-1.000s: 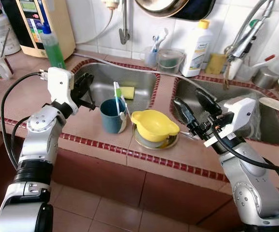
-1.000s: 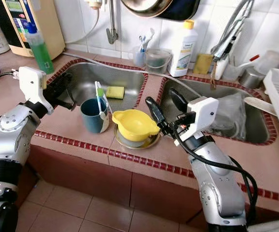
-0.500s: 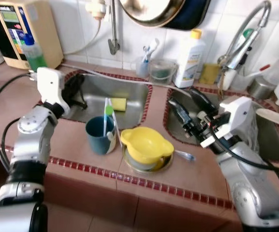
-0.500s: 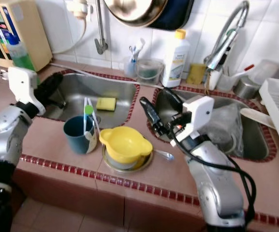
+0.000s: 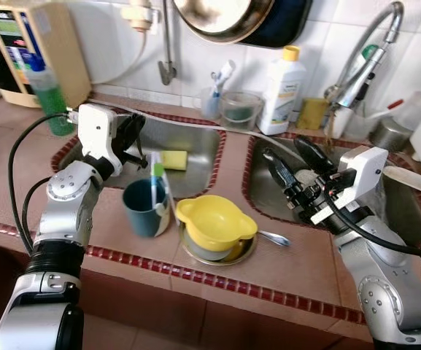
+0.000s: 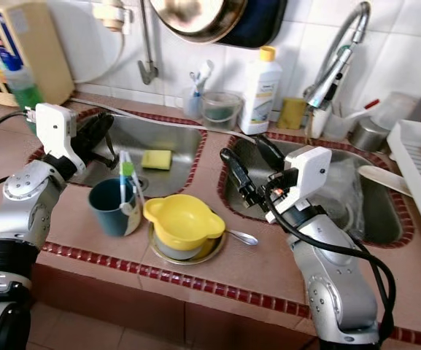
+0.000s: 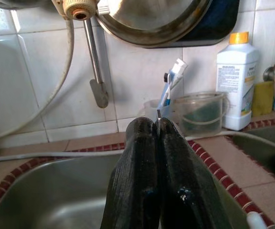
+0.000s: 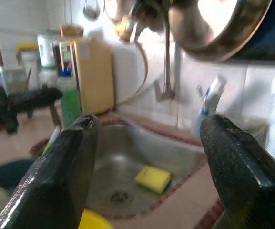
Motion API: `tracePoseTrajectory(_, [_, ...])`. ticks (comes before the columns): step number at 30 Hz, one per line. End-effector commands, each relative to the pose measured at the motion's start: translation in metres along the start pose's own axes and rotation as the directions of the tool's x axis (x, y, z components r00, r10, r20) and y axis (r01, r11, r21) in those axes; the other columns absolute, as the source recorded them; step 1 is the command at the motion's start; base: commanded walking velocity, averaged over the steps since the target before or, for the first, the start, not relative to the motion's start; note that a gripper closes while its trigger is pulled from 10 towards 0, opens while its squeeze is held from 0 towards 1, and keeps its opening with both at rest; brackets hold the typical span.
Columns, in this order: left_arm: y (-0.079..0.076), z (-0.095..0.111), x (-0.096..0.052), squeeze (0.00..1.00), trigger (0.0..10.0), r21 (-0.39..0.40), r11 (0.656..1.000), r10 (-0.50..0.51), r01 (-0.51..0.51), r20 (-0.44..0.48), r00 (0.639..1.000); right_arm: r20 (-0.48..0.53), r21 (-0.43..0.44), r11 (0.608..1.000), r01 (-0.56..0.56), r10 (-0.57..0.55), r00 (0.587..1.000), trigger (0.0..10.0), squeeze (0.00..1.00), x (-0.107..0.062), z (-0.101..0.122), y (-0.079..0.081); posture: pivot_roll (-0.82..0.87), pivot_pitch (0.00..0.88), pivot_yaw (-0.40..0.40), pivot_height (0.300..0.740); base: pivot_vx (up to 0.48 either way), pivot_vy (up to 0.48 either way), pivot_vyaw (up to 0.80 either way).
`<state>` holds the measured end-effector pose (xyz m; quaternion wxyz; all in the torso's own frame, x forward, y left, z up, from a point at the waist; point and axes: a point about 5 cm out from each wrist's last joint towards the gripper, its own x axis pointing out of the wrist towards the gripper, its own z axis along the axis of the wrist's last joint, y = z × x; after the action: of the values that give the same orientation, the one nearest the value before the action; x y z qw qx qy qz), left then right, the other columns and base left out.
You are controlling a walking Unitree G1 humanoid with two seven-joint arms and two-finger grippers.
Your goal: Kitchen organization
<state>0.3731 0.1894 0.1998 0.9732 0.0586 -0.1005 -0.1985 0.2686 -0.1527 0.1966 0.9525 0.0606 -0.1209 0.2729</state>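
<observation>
My left gripper [image 7: 157, 125] — fingers pressed together, a thin object between them. It hovers over the near-left edge of the left sink [image 5: 188, 138], apart from everything on the table [image 5: 298, 266].

My right gripper [image 5: 290, 159] — fingers spread wide, empty. It hangs over the left rim of the right sink [image 6: 371, 211], touching nothing.

Task things on the tiled strip between me and the sinks:
- Dark teal cup [image 5: 143, 208], upright, a green-and-white toothbrush [image 5: 156, 184] standing in it. From the left gripper it lies at about 5 o'clock, near but not touching.
- Yellow bowl [image 5: 214, 222], sitting inside a metal bowl [image 5: 217, 254], just beside the cup at its 3 o'clock. From the right gripper it lies at about 8 o'clock, near, with a clear gap.
- Spoon [image 5: 272, 237], its handle sticking out from under the yellow bowl at 3 o'clock, below the right gripper.

In the left sink: yellow sponge [image 5: 174, 159] on the basin floor, at 3 o'clock from the left gripper.

Back edge, against the wall tiles: white bottle [image 5: 282, 82] with yellow cap, between the two sinks; clear tub [image 5: 240, 108] at its 9 o'clock; a small cup of toothbrushes [image 5: 211, 102] beside that. Green bottle [image 5: 46, 91] with blue cap at 10 o'clock from the left gripper. Tap [image 5: 363, 58] over the right sink. A pan [image 5: 225, 18] hangs on the wall above.
</observation>
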Motion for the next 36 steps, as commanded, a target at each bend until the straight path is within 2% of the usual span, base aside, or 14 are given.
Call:
tracePoseTrajectory(1, [-0.007, 0.007, 0.012, 0.00, 10.0, 0.037, 0.998, -0.041, 0.041, 0.011, 0.999, -0.031, -0.027, 0.999, 0.019, -0.019, 0.999, 10.0, 0.00, -0.004, 0.002, -0.002, -0.07, 0.012, 0.003, 0.740, 0.000, 0.000, 0.00])
tracePoseTrajectory(8, [-0.018, 0.006, 0.027, 0.00, 10.0, 0.004, 0.998, -0.066, 0.066, -0.002, 0.998, -0.106, -0.052, 0.997, 0.052, -0.057, 0.993, 10.0, 0.00, -0.021, -0.001, -0.002, -0.11, 0.043, 0.015, 0.740, 0.000, 0.000, 0.00])
tracePoseTrajectory(11, [-0.022, 0.004, 0.032, 0.00, 10.0, -0.002, 0.997, -0.082, 0.082, -0.019, 0.996, -0.144, -0.043, 0.998, 0.051, -0.057, 0.988, 10.0, 0.00, -0.029, -0.003, 0.003, -0.13, 0.061, 0.022, 0.740, 0.000, 0.000, 0.00])
tracePoseTrajectory(15, [-0.025, 0.006, 0.040, 0.00, 10.0, 0.014, 0.993, -0.115, 0.116, -0.034, 0.993, -0.191, -0.059, 0.998, -0.002, -0.009, 0.982, 10.0, 0.00, -0.039, 0.001, 0.013, -0.16, 0.082, 0.034, 0.740, 0.000, 0.000, 0.00])
tracePoseTrajectory(19, [-0.024, 0.016, 0.046, 0.00, 10.0, 0.015, 0.991, -0.133, 0.134, -0.022, 0.991, -0.211, -0.068, 0.995, -0.067, 0.051, 0.976, 10.0, 0.00, -0.046, 0.009, 0.024, -0.19, 0.109, 0.043, 0.740, 0.000, 0.000, 0.00])
tracePoseTrajectory(24, [-0.023, 0.023, 0.051, 0.00, 10.0, 0.017, 0.988, -0.151, 0.151, -0.022, 0.988, -0.224, -0.059, 0.994, -0.087, 0.072, 0.972, 10.0, 0.00, -0.051, 0.014, 0.030, -0.20, 0.130, 0.049, 0.740, 0.000, 0.000, 0.00])
tracePoseTrajectory(32, [-0.017, 0.030, 0.054, 0.00, 10.0, -0.018, 0.991, -0.133, 0.133, -0.014, 0.991, -0.230, -0.043, 0.995, -0.090, 0.078, 0.970, 10.0, 0.00, -0.054, 0.016, 0.034, -0.20, 0.142, 0.061, 0.740, 0.000, 0.000, 0.00])
tracePoseTrajectory(33, [-0.014, 0.029, 0.054, 0.00, 10.0, -0.045, 0.992, -0.118, 0.117, -0.017, 0.993, -0.223, -0.034, 0.995, -0.092, 0.082, 0.971, 10.0, 0.00, -0.053, 0.017, 0.035, -0.20, 0.141, 0.062, 0.740, 0.000, 0.000, 0.00])
tracePoseTrajectory(36, [-0.009, 0.031, 0.053, 0.00, 10.0, -0.046, 0.994, -0.102, 0.101, -0.021, 0.995, -0.209, -0.014, 0.996, -0.093, 0.088, 0.974, 10.0, 0.00, -0.052, 0.019, 0.035, -0.20, 0.141, 0.062, 0.740, 0.000, 0.000, 0.00])
